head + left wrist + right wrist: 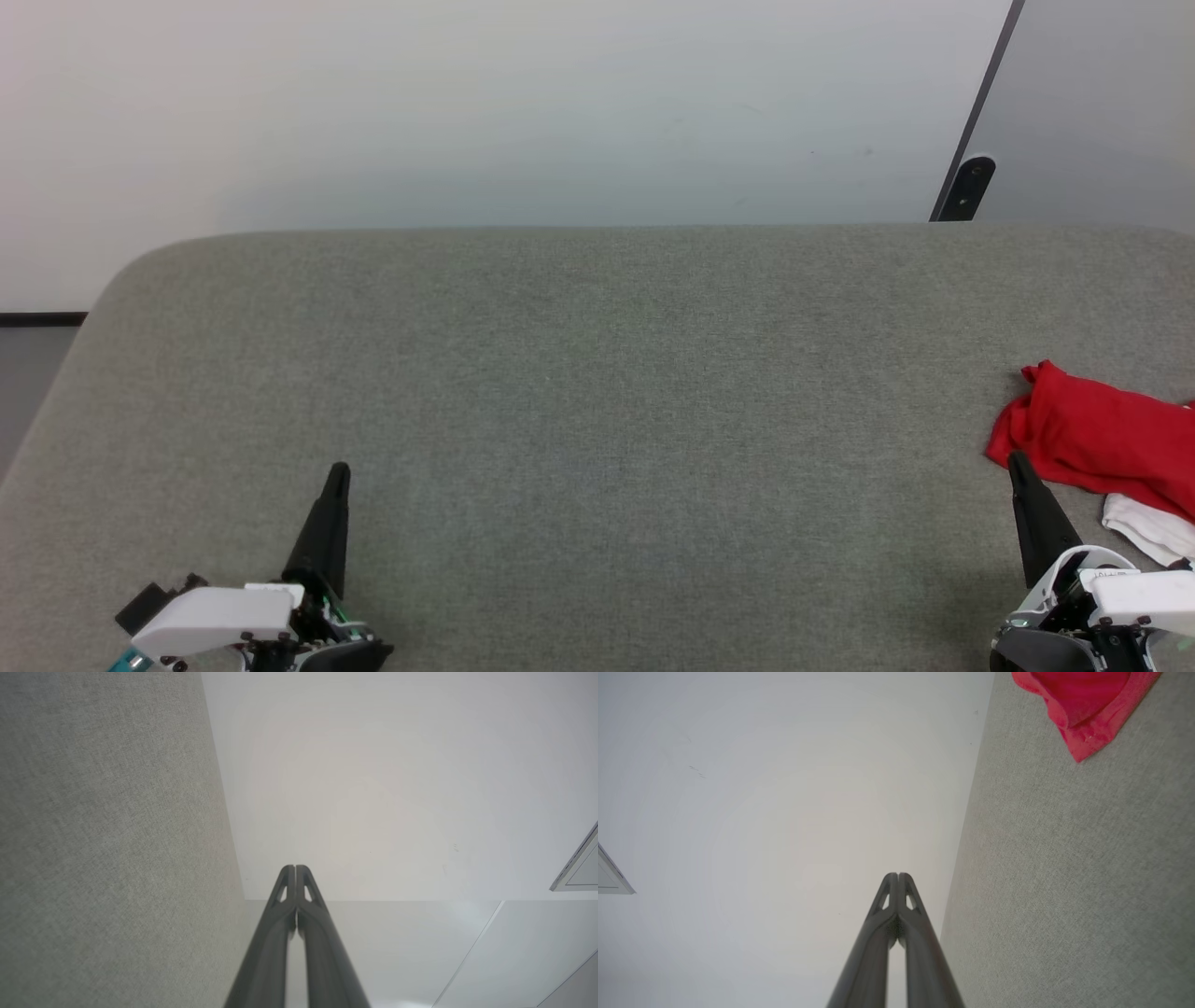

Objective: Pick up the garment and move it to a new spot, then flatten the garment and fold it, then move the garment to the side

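The garment [1102, 439] lies in a loose heap at the right end of the worktop [597, 373], red cloth on top and a white part at its near side; the picture's edge cuts it off. The right tool [1016, 459] is at that same end, tip just beside the heap, fingers pressed together and holding nothing. The left tool [338, 471], at the worktop's near left, is also closed and empty. The heap may be waiting or already put aside, but it is no neat fold. I think closed fingers would push the cloth toward the worktop's right end, and a pinch might catch only one layer.
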Available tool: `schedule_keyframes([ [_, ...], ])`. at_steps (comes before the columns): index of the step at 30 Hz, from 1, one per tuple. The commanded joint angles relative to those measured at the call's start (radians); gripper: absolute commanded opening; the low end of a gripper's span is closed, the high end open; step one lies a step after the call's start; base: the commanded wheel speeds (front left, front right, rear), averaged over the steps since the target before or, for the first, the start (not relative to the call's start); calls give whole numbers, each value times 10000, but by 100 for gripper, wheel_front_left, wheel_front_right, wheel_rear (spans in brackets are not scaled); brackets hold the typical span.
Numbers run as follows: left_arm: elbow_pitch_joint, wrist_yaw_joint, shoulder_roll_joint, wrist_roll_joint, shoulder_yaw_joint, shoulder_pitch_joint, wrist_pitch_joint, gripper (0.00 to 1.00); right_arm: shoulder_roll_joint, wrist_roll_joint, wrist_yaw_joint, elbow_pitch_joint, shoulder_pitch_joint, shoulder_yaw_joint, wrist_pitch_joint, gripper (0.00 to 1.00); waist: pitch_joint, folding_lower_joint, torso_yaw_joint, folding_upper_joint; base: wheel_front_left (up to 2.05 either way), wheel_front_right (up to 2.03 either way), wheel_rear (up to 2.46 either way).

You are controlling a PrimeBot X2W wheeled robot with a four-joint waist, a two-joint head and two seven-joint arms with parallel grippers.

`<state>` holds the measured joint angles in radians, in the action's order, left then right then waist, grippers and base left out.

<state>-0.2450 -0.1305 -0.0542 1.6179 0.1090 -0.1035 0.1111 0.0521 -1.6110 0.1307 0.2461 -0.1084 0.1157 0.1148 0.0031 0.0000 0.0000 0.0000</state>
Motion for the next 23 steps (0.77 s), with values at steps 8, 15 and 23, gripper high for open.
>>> schedule_keyframes([
  [8,-14,-3,19,-42,44,-109,35,0,-37,-37,0,4,-33,-39,24,0,0,0,0,0,0,0,0],
  [15,-14,-3,21,-47,47,-109,27,0,-37,-38,0,4,-33,-39,24,0,0,0,0,0,0,0,0],
  [23,-14,-3,24,-54,52,-110,32,0,-37,-38,0,4,-33,-40,24,0,0,0,0,0,0,0,0],
])
